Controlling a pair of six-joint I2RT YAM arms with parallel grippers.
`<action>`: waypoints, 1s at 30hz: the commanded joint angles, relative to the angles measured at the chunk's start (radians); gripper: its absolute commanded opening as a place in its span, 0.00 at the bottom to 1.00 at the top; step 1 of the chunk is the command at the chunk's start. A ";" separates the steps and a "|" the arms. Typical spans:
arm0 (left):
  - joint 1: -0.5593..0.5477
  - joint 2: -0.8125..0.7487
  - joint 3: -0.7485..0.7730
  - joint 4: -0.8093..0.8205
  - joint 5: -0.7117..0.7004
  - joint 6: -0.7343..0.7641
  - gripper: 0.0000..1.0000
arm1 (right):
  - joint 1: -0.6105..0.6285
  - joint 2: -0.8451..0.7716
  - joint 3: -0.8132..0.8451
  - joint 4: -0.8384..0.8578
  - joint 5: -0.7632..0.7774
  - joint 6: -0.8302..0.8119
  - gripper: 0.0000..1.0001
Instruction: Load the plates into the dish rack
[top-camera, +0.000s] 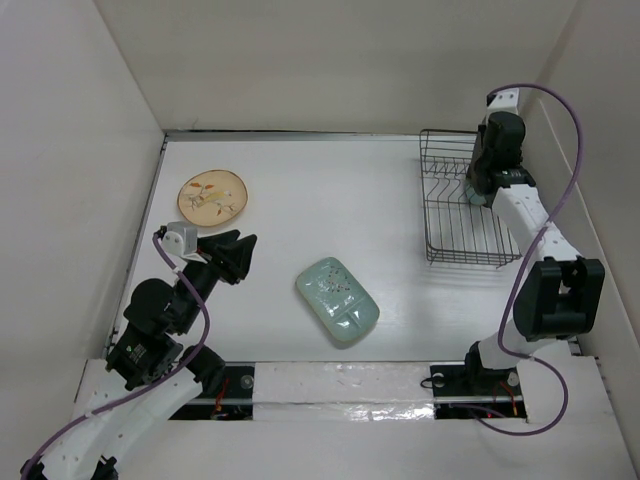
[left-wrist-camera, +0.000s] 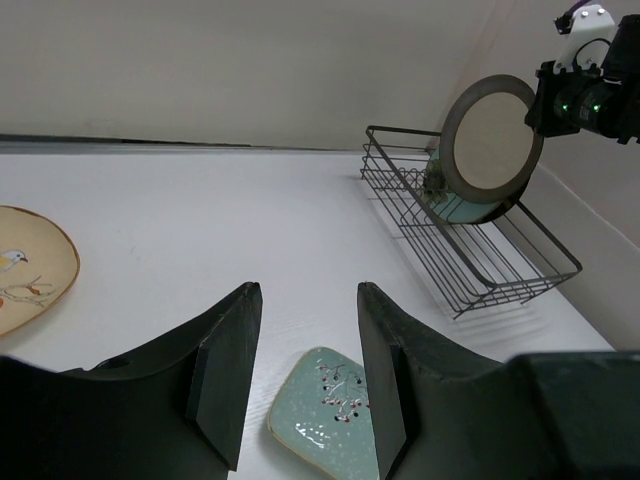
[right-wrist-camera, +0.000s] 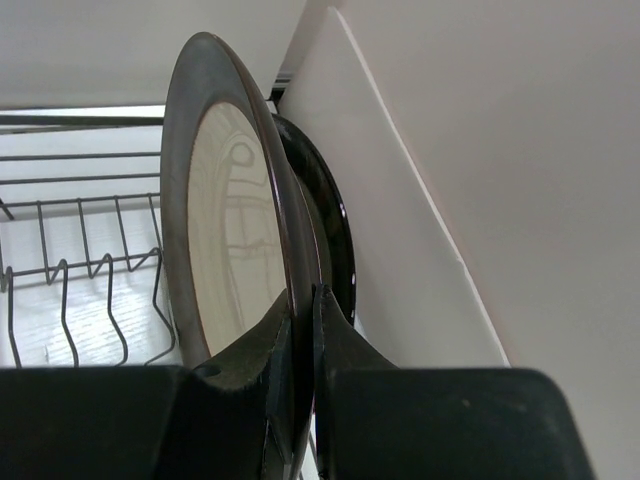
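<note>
My right gripper (right-wrist-camera: 303, 300) is shut on the rim of a cream plate with a grey rim (right-wrist-camera: 230, 240), held upright over the far end of the dark wire dish rack (top-camera: 460, 215). A dark-edged plate (right-wrist-camera: 335, 225) stands close behind it. In the left wrist view the held plate (left-wrist-camera: 490, 135) hangs above the rack (left-wrist-camera: 480, 265), with a teal plate (left-wrist-camera: 455, 208) low behind it. My left gripper (left-wrist-camera: 307, 300) is open and empty above the table, just left of the pale-green speckled oblong plate (top-camera: 337, 301). The tan leaf-print plate (top-camera: 212, 196) lies flat at the far left.
White walls close in the table on the left, back and right. The rack stands against the right wall (right-wrist-camera: 430, 250). Its near dividers (right-wrist-camera: 80, 280) hold nothing. A raised white ledge (top-camera: 340, 380) runs along the near edge by the arm bases.
</note>
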 joint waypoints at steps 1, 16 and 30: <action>0.004 -0.003 -0.010 0.060 0.008 -0.002 0.40 | 0.015 -0.018 0.083 0.205 0.054 -0.043 0.00; 0.004 0.012 -0.009 0.054 0.001 -0.004 0.41 | 0.025 0.046 -0.013 0.214 0.011 0.070 0.00; 0.004 0.035 -0.007 0.056 -0.010 -0.001 0.41 | 0.047 0.039 -0.147 0.249 0.065 0.327 0.60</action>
